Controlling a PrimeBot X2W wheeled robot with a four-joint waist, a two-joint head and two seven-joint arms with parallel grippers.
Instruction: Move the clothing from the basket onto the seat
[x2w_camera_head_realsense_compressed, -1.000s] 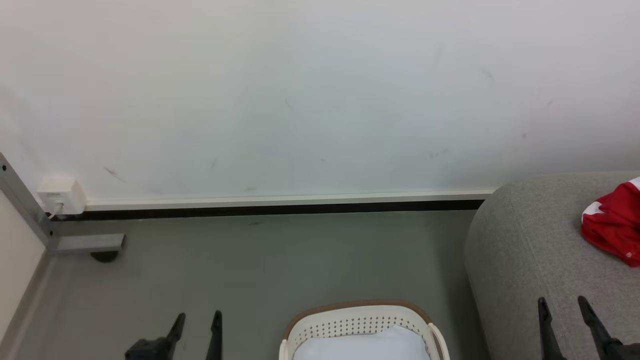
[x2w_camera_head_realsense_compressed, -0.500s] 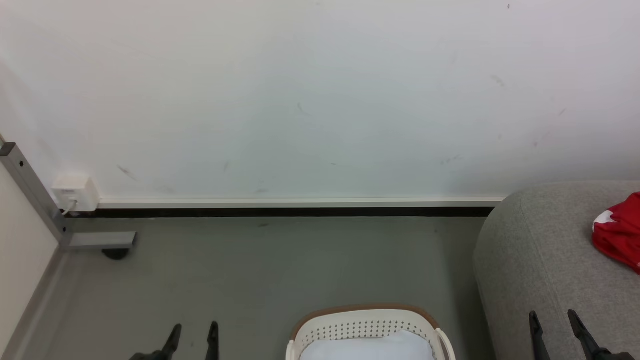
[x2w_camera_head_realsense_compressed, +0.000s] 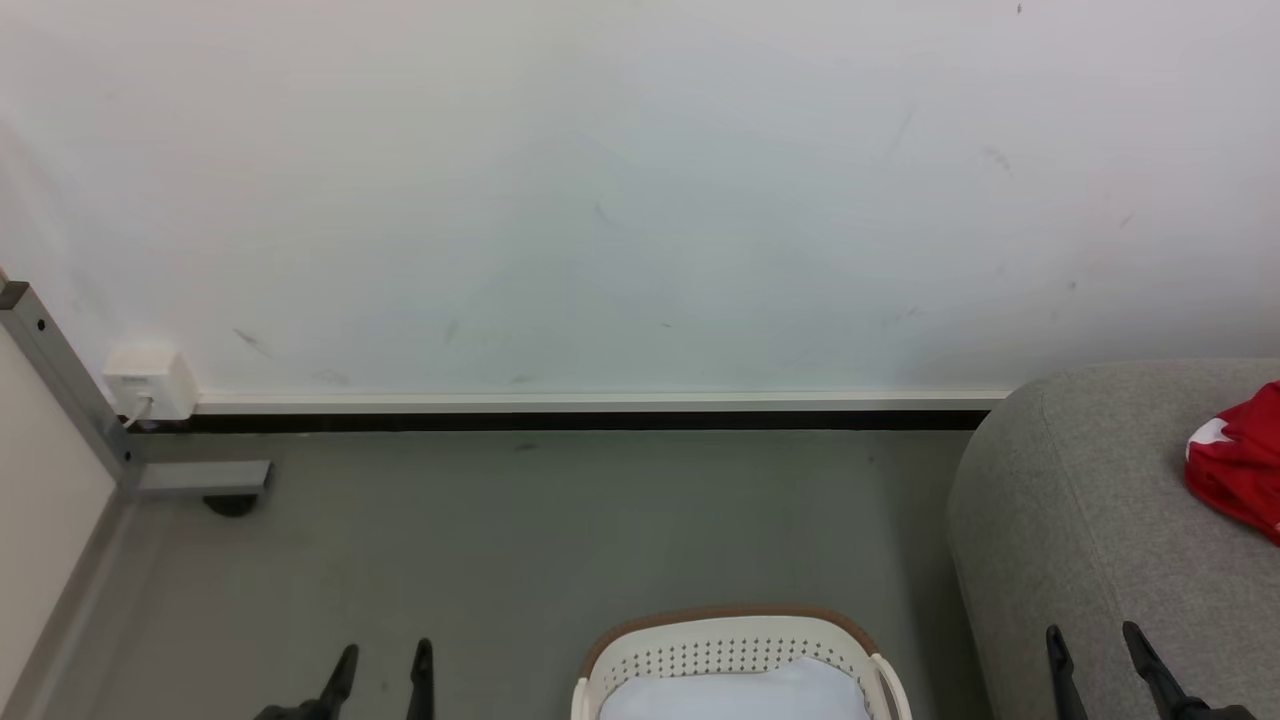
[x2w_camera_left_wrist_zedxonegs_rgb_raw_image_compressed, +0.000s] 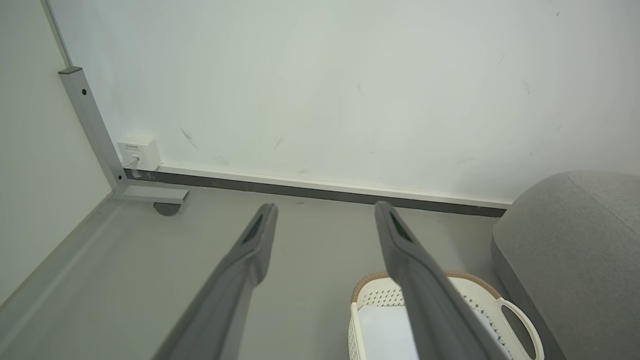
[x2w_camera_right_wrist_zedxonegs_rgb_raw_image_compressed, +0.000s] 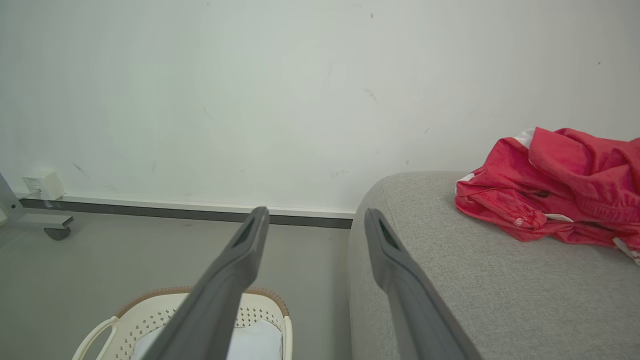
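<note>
The left gripper (x2w_camera_head_realsense_compressed: 385, 650) hangs over the floor (x2w_camera_head_realsense_compressed: 560, 530) with its two fingers spread apart and nothing between them. The right gripper (x2w_camera_head_realsense_compressed: 1090, 632) is just as slack and empty, its fingers parted above the near edge of the seat (x2w_camera_head_realsense_compressed: 1080, 500). The clothing (x2w_camera_right_wrist_zedxonegs_rgb_raw_image_compressed: 550, 185) lies bunched on the seat cushion, beyond the right fingertips and off to their right, well apart from them. The basket (x2w_camera_head_realsense_compressed: 730, 612) stands on the floor between the two pairs of fingers, right of the left pair and left of the right pair, and lower than both sets of tips.

The part of the basket in view holds a white pad (x2w_camera_head_realsense_compressed: 730, 690) and no red fabric, but its near half is cut off at the bottom of the head view. Whether any garment is left inside cannot be told. The step in hand therefore looks like a check of the basket before anything else, and it goes best with the head bent further down so that the whole oval is seen.

If red fabric turns up, the nearer gripper should come down with its fingers wide over a raised fold and close on that fold alone, leaving the pad beneath untouched. The cloth is thin and will trail, so it needs lifting clear of the brown rim before swinging towards the seat. It is best let go well in from the rounded edge, next to the pile already there, since near the curve it could slide off to the floor.
</note>
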